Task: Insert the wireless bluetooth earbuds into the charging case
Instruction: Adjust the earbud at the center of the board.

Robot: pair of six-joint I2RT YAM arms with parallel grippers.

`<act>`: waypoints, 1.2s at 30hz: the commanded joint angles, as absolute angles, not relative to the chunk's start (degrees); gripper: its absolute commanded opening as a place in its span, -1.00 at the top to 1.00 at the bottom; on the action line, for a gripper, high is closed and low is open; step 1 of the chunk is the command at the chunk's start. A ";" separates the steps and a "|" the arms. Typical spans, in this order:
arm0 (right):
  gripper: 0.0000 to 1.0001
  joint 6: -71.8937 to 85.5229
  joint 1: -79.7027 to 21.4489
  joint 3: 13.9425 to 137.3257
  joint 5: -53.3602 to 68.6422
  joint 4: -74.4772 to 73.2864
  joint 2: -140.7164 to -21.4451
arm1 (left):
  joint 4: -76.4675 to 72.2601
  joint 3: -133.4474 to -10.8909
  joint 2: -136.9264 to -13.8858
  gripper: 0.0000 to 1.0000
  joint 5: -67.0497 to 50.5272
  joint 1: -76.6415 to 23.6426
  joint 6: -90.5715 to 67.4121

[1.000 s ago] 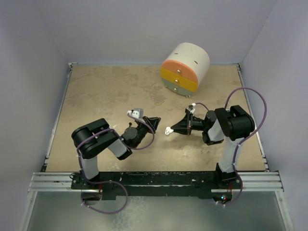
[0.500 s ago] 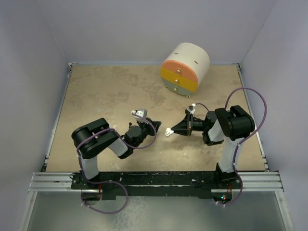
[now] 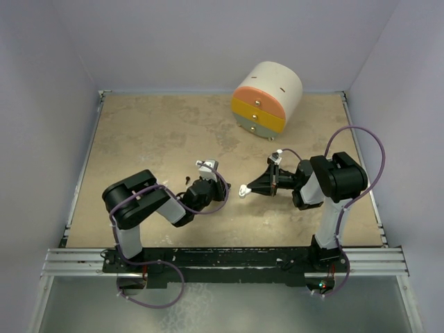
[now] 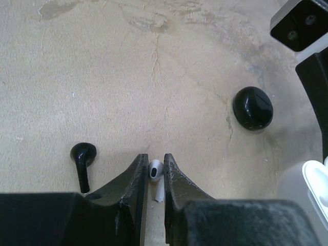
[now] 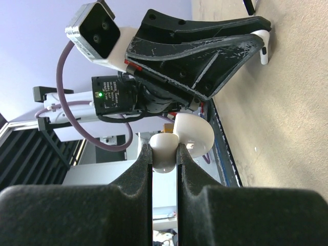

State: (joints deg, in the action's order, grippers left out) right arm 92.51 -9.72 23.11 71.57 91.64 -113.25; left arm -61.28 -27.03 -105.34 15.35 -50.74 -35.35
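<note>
Well, the case [image 4: 252,107] is the white piece with its lid open in my right gripper, but I cannot tell what is in it. A glossy black puck sits to the right of my left gripper [image 4: 154,160], apart from it and near the right gripper [image 5: 164,148]; from above I cannot pick it out.

Far on the table stands the drawer unit [image 3: 267,97], its orange, yellow and grey fronts flush, so their contents are hidden.

My left gripper is down at the table with its fingers drawn in on the white earbud [image 4: 154,170]. The earbud's head is pinched between the tips and its stem runs back into the narrow gap, the end cut off by my own fingers. How firm the grip is, I cannot tell. The black earbud [image 4: 82,155] lies loose on the table just far-left of that gripper, with part of its stem behind my finger.

My right gripper is pressed together on the white case [image 5: 192,130], held off the table close to the left fingertips. It shows two rounded lobes, and I cannot make out whether anything sits in it.
</note>
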 commanded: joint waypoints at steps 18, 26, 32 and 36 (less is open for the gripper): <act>1.00 91.16 -8.95 22.33 73.64 136.14 -112.47 | -35.86 -37.38 -98.17 0.22 15.26 -50.54 -33.09; 1.00 91.03 -8.06 21.07 74.30 135.97 -110.25 | -15.14 -48.22 -97.13 0.15 18.43 -50.54 -32.70; 1.00 90.96 -7.24 20.03 74.84 135.97 -108.84 | -1.48 -56.78 -98.79 0.15 19.98 -50.59 -33.80; 1.00 90.94 -6.87 19.15 75.10 135.97 -107.69 | 10.15 -63.27 -100.99 0.15 21.62 -50.68 -34.36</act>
State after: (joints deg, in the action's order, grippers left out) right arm 92.29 -7.38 19.92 73.10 91.64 -110.67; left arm -3.27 -56.66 -99.63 18.92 -50.74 -33.61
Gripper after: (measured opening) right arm 0.148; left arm 0.423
